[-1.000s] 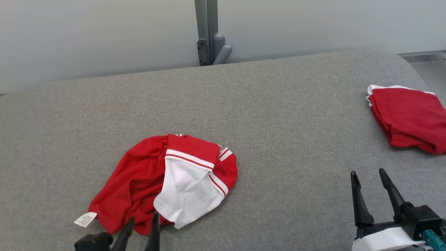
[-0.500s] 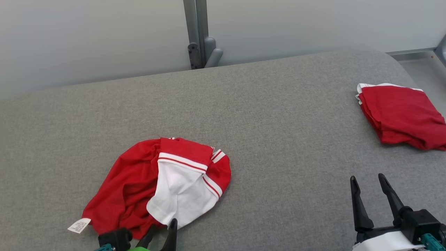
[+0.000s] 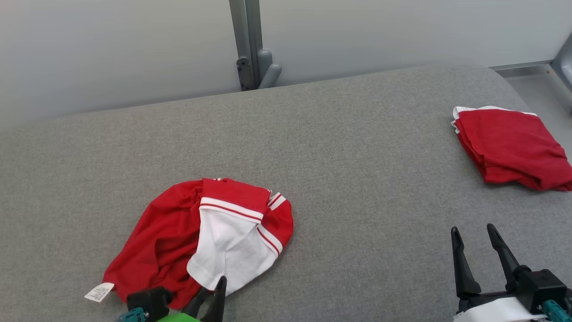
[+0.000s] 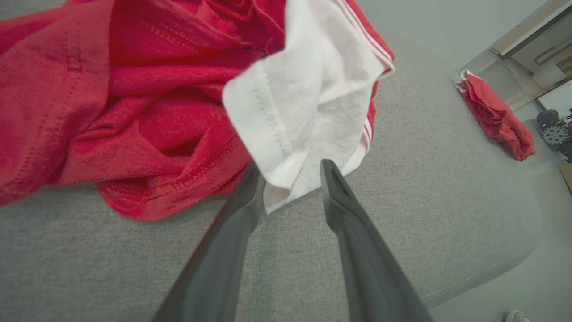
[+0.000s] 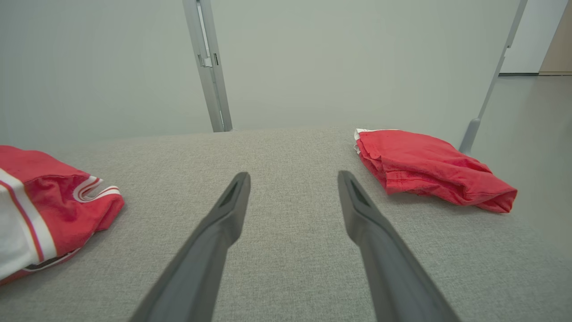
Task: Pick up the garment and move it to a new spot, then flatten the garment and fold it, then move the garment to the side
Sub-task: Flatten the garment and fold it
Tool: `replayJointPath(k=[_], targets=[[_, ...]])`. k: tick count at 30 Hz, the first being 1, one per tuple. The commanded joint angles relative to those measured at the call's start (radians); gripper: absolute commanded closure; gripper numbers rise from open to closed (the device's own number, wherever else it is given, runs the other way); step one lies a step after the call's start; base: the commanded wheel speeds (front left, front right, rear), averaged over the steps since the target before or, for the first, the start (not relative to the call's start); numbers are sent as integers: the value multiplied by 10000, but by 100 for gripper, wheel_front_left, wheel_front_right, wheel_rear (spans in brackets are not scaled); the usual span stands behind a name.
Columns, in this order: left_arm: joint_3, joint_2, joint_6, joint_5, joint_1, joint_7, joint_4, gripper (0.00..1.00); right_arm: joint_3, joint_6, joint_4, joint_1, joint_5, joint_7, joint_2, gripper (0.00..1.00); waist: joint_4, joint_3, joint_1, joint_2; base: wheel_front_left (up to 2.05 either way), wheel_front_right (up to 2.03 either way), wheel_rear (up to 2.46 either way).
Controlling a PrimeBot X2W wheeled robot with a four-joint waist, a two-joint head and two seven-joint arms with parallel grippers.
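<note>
The garment (image 3: 170, 241), a crumpled red shirt with a white panel (image 3: 228, 246) and striped trim, lies at the near left of the grey padded table (image 3: 357, 156). My left gripper (image 3: 212, 288) sits at its near edge. In the left wrist view the left gripper (image 4: 291, 166) has its jaws partly narrowed astride the white hem corner (image 4: 286, 179), a gap still showing beside the cloth. The cloth rests on the table. My right gripper (image 3: 473, 229) hovers open over bare table at the near right, nothing between its fingers (image 5: 232, 201).
A second red garment (image 3: 509, 147), folded, lies at the far right near the table's rounded edge. A grey post (image 3: 246, 44) stands behind the table against the pale wall. A white care label (image 3: 99, 291) sticks out at the crumpled garment's near left.
My left gripper slid right along the garment's near edge, from the red hem to the white corner, and its jaws have narrowed. The head camera shifted slightly. The right gripper stayed put.
</note>
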Motion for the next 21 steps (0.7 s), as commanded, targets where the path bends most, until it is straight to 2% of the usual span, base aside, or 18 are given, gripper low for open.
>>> replayJointPath(k=[1,2,3,10,14,18,21], targets=[[-27,167,36,6,56,153,-353,94,0,-11,16,86,64,-27,-29,0,25,-8,0,31,0,0,0],[-27,167,36,6,56,153,-353,94,0,-11,16,86,64,-27,-29,0,25,-8,0,31,0,0,0],[-66,180,35,36,7,203,-438,100,16,-11,15,65,76,-27,-27,0,22,-9,0,31,0,0,0],[-210,145,-105,137,-520,507,-914,100,90,-11,-5,-137,118,-27,-29,0,-196,61,0,31,0,0,0],[-228,-71,-244,309,-1426,755,-1293,100,48,-11,-33,-274,190,-27,-29,0,-449,274,0,31,0,0,0],[-290,-653,-404,532,-2899,1130,-1268,100,14,-11,-6,-538,366,-27,-27,0,-855,602,0,31,0,0,0],[-593,-1119,-604,869,-4332,1569,-756,100,143,-11,9,-821,527,-27,-27,0,-1291,972,0,31,0,0,0]])
